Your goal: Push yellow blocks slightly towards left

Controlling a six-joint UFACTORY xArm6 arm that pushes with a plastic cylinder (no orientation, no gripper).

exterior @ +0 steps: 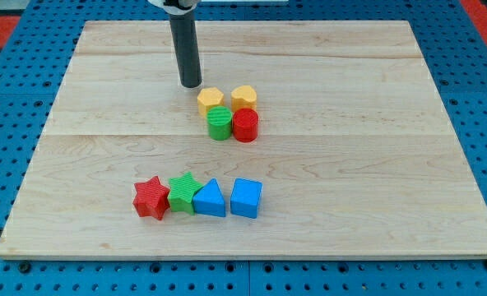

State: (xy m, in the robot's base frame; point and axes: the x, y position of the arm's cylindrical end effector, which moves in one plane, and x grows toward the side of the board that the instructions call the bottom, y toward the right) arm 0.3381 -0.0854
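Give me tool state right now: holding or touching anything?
My tip: a bare rod, holds nothing; it sits just left of the nearer yellow hexagonal block, apparently not touching it.

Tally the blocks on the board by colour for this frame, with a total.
Yellow: 2, left yellow block and right yellow block
Green: 2, green cylinder and green star
Red: 2, red cylinder and red star
Blue: 2, blue triangular block and blue cube
Total: 8

Green cylinder (220, 123) touches red cylinder (245, 126) mid-board. Lower row, left to right: red star (151, 198), green star (183, 193), blue triangle (210, 200), blue cube (246, 197). Wooden board (375, 148).
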